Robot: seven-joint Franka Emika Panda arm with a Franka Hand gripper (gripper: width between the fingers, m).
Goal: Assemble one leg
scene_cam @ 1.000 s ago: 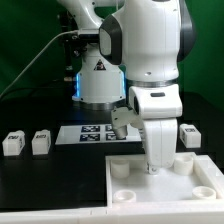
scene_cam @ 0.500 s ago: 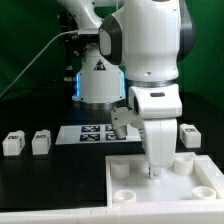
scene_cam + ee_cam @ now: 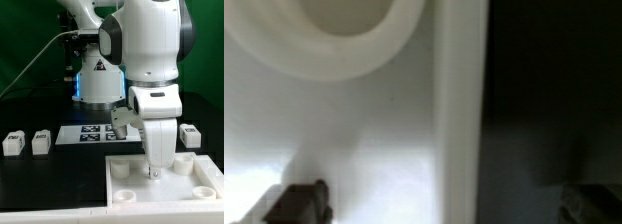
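My gripper [image 3: 153, 172] points straight down onto the far part of the large flat white panel [image 3: 165, 195] with round corner sockets. In the wrist view the gripper [image 3: 441, 205] is open: one dark fingertip [image 3: 295, 203] is over the white panel [image 3: 349, 130], the other is over the dark table, and the panel's edge runs between them. A round socket [image 3: 340, 30] shows close by. Two white legs with tags [image 3: 12, 143] [image 3: 40, 142] lie on the table at the exterior view's left. A third leg [image 3: 187, 135] lies at the right, behind the panel.
The marker board [image 3: 92, 133] lies flat behind the panel, in front of the arm's base [image 3: 100, 85]. A green backdrop closes off the rear. The arm's bulky wrist hides the panel's middle rear part.
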